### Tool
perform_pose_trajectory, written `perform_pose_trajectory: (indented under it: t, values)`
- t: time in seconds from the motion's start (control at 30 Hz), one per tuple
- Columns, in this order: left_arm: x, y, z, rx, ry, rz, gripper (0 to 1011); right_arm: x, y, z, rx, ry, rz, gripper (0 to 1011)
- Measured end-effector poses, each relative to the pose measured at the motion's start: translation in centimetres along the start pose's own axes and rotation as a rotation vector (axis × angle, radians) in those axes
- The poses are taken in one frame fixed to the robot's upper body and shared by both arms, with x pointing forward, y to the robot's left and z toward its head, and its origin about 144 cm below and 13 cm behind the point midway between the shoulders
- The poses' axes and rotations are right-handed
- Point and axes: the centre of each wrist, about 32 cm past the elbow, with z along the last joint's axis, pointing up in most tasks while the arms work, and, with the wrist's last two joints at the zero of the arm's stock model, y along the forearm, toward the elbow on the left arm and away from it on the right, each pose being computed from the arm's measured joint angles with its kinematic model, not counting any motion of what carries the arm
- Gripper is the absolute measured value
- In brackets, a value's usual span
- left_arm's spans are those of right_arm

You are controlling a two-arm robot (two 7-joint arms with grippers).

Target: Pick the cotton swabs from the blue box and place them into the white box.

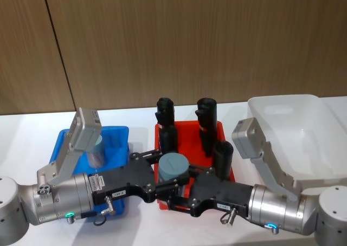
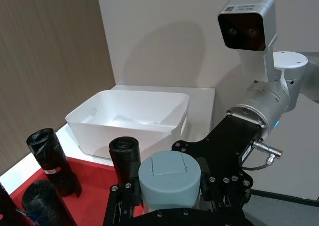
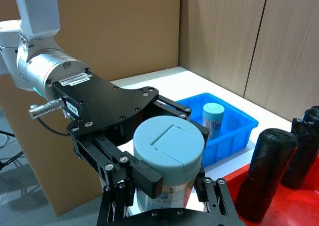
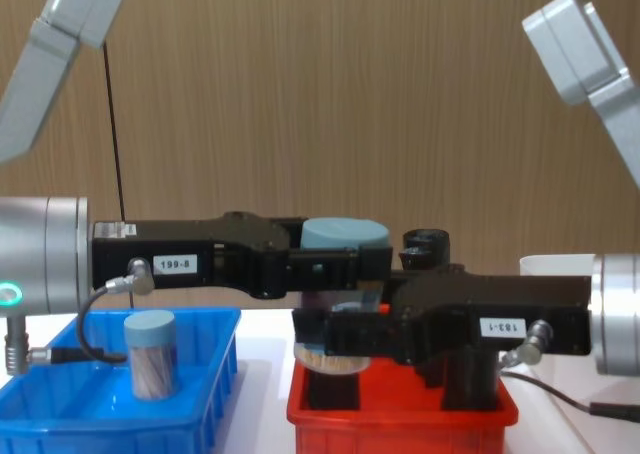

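I've got one cotton swab jar (image 1: 173,166) mid-handover above the red bin (image 4: 400,414), left gripper (image 1: 164,173) jaws clamped under its lid, right gripper (image 4: 335,336) jaws closing on its base; a second jar (image 1: 97,148) waits in the blue box (image 1: 116,131) at left, and the white box (image 1: 282,102) at far right holds none yet.

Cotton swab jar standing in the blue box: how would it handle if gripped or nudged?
The jar in the blue box looks rigid, so probably grips firmly. Likely light: only swab sticks inside. Upright and round, it might tip, then roll.
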Motion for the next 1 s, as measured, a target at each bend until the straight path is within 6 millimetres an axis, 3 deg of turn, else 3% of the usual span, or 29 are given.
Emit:
perform_pose_trajectory:
  t: [0.53,1.0]
  values:
    - [0.00,0.00,0.01,-0.001,-0.001,0.000,668,0.00,-0.04,-0.01,0.009,0.008,0.003,653]
    - [0.00,0.00,-0.02,0.002,0.000,0.002,1004,-0.11,-0.46,0.02,0.021,0.009,0.002,653]
